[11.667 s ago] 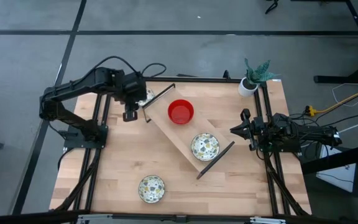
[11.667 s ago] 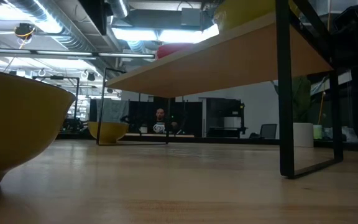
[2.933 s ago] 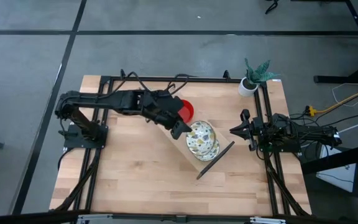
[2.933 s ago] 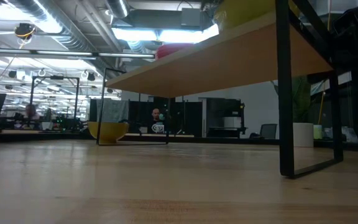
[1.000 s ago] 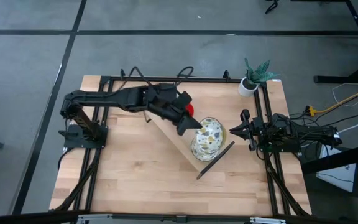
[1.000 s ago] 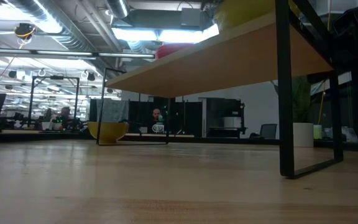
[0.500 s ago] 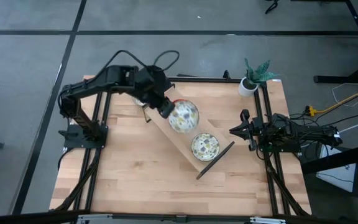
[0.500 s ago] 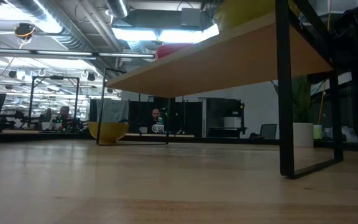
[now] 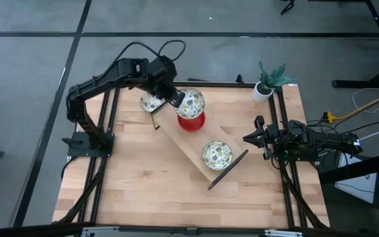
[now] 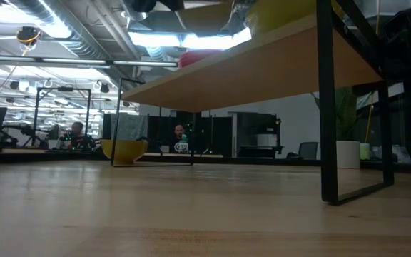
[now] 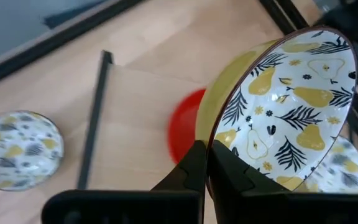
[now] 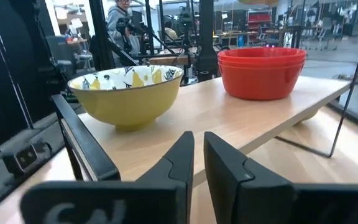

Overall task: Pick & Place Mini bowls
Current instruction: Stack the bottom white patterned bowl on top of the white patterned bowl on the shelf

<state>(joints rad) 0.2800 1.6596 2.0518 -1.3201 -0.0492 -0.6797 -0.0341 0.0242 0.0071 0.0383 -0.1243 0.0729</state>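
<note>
My left gripper [image 9: 176, 99] is shut on a mini bowl [image 9: 191, 103], white with a pear-and-leaf pattern inside and yellow outside. It hangs over the red mini bowls [image 9: 191, 121], which stand stacked [image 12: 261, 71] on the slanted wooden shelf [image 9: 188, 143]. A second patterned bowl [image 9: 216, 154] sits on the shelf's near-right end. A third patterned bowl [image 9: 151, 103] rests on the table by the shelf's far-left end. My right gripper [image 9: 250, 137] waits at the table's right edge, shut on nothing. My left gripper pinches the patterned bowl's rim [image 11: 211, 155], one finger on the yellow outer wall [image 11: 194, 163] and the other inside [image 11: 227, 168]. The bowl is lifted clear above the red bowls and tipped steeply, with its opening facing sideways in the wrist view.
A white pot with a green plant [image 9: 266, 84] stands at the far right corner. Black frame rails [image 9: 110, 131] run along the table's left and right sides. Bare wood lies toward the near edge [image 9: 163, 197]. People show in the room beyond the table [image 10: 183, 139].
My left gripper has carried the patterned bowl up and away from the bowl on the shelf's near-right end. It went toward the table's far-left and now stands over the red bowls. It has shut on the rim.
</note>
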